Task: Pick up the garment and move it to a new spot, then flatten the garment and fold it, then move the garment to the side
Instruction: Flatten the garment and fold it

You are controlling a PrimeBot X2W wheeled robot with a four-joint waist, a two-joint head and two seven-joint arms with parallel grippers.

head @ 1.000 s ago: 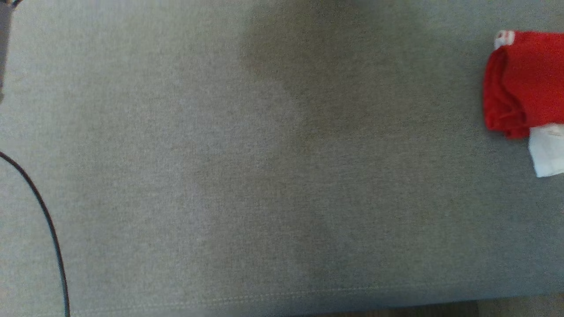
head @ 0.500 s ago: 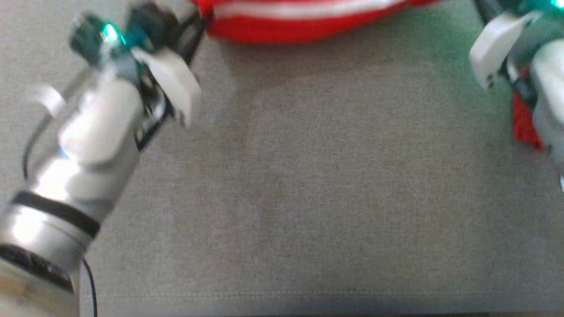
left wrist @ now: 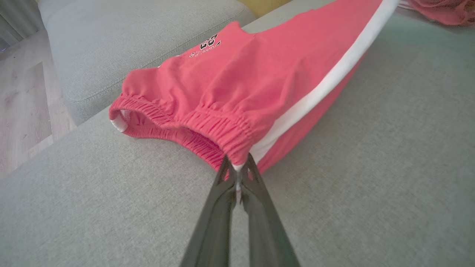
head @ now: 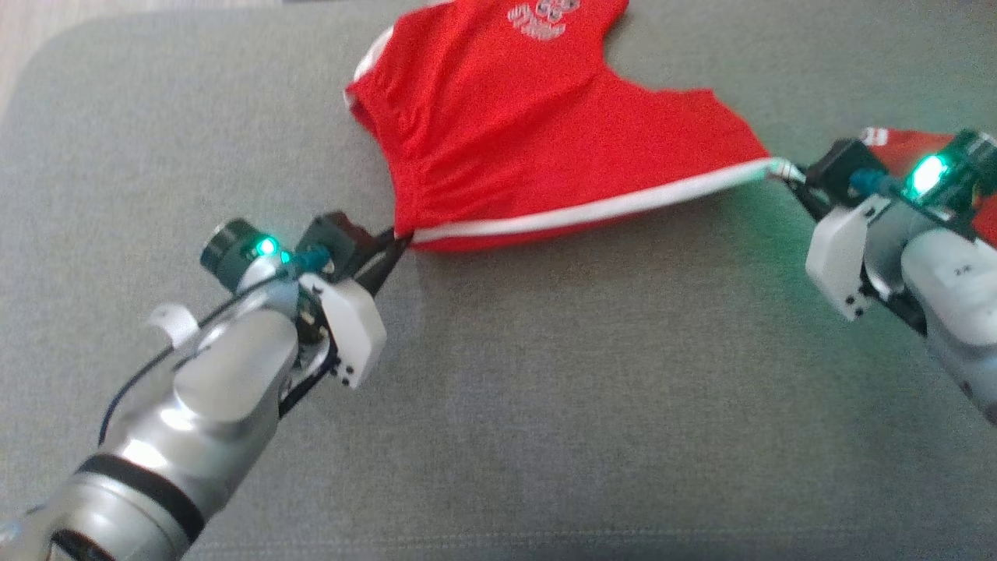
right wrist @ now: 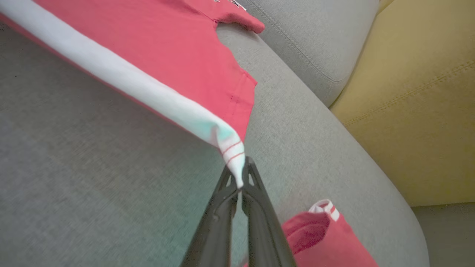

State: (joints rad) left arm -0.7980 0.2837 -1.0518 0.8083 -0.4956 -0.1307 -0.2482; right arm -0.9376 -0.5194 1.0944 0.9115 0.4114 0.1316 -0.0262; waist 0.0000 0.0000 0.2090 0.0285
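The garment (head: 530, 140) is a pair of red shorts with a white side stripe and a pale printed logo. It hangs stretched between my two grippers above the grey cushion (head: 545, 405), its far part resting on the cushion. My left gripper (head: 399, 236) is shut on the elastic waistband corner (left wrist: 237, 148). My right gripper (head: 783, 173) is shut on the white-striped leg hem corner (right wrist: 233, 155). The left wrist view shows the gathered waistband pinched at my left gripper (left wrist: 237, 168). The right wrist view shows the stripe's end pinched at my right gripper (right wrist: 240, 178).
A second red piece of clothing (head: 911, 144) with a white trim lies on the cushion behind my right gripper, also seen as the folded red cloth (right wrist: 319, 237). A yellow cushion (right wrist: 415, 111) stands to the right. Wooden floor (left wrist: 22, 104) lies beyond the cushion's left edge.
The head camera has tilted up, so the whole picture shifted. Both arms and the stretched garment have come further into view; the grippers still hold its two corners.
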